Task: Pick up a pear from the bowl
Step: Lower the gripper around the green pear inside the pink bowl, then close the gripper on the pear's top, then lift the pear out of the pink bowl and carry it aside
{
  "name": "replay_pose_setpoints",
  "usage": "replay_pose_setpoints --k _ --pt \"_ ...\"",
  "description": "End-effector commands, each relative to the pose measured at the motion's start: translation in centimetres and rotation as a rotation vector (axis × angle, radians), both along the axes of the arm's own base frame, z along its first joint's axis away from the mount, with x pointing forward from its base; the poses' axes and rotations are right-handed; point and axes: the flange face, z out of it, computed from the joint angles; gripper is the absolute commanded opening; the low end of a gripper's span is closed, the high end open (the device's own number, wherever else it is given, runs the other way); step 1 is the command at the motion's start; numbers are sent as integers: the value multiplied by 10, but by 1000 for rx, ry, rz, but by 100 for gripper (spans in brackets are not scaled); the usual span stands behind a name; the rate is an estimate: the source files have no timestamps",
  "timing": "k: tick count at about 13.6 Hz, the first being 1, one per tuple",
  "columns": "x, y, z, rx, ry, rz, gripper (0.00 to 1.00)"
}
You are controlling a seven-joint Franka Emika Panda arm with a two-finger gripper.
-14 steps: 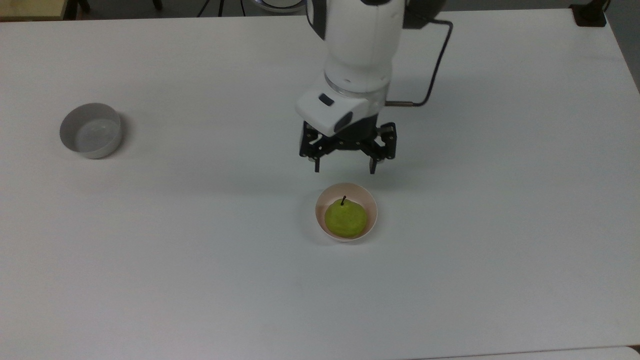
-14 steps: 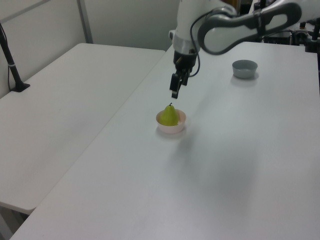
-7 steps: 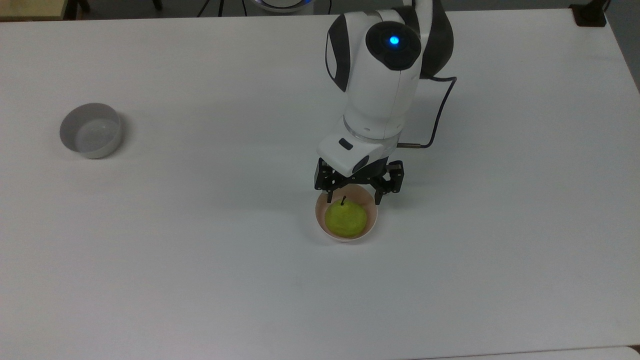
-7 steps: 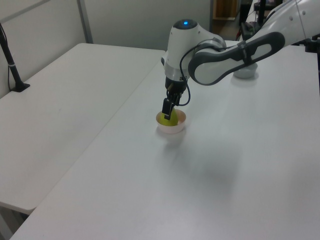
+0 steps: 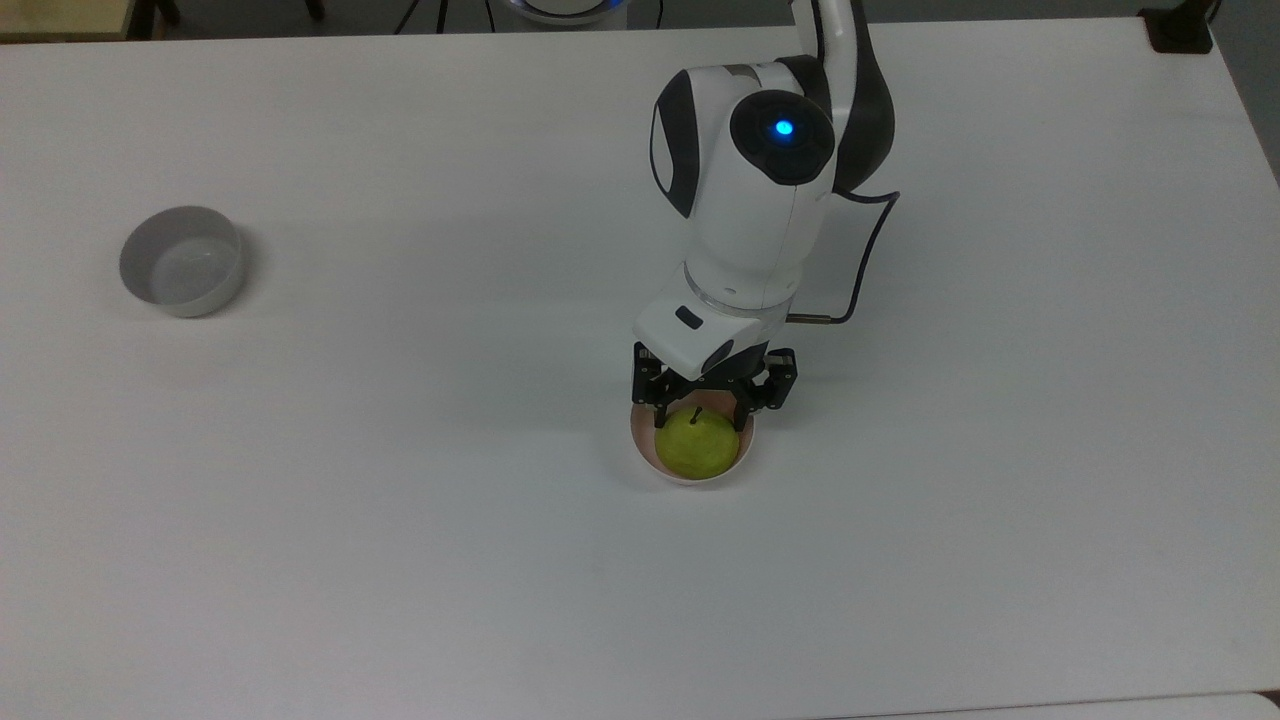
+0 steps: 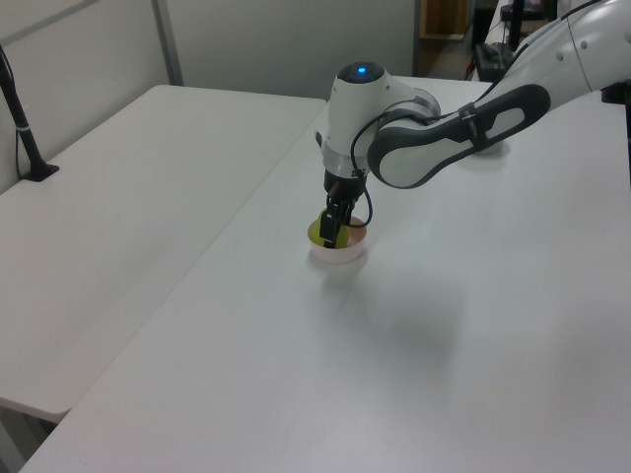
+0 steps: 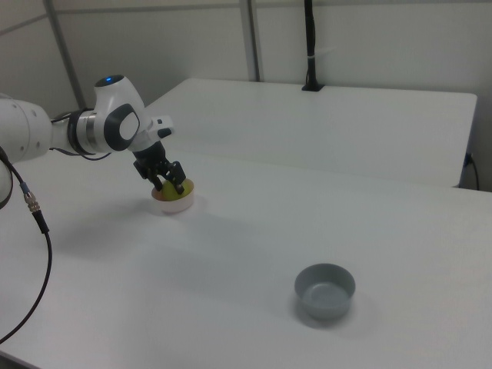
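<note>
End effector [image 5: 699, 419] now lower, astride pear [image 5: 697, 446] in bowl [image 5: 690, 477]

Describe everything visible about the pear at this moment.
The pear is small, round and yellow-green, with a short dark stem pointing up. It sits upright inside the pale pink bowl on the white table. The open gripper is lowered around its top, one finger on each side; contact cannot be told.
</note>
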Motion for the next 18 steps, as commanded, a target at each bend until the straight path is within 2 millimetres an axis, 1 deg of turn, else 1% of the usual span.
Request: replay_pose_setpoints --k 1,2,4,5,7,9,11,12,13,14,15,17,18 --pt "4 0 -2 -22 -23 -6 70" --pt "4 0 -4 -30 -21 -2 68" --pt "4 0 -6 -37 -20 1 53" --pt "5 0 -3 -34 -24 -2 44" --pt "6 -1 2 -25 -37 -28 40" --pt "6 0 15 -14 -55 -33 38" --pt "6 -2 35 1 -78 -38 36" --pt "6 -8 55 15 -101 -45 35" --pt "6 -17 70 25 -118 -55 35" --pt "4 -22 90 39 -136 -62 35" --pt "2 -25 106 49 -153 -64 34" --pt "-1 -38 135 70 -184 -79 34" --pt "-8 -51 154 84 -191 -89 34"
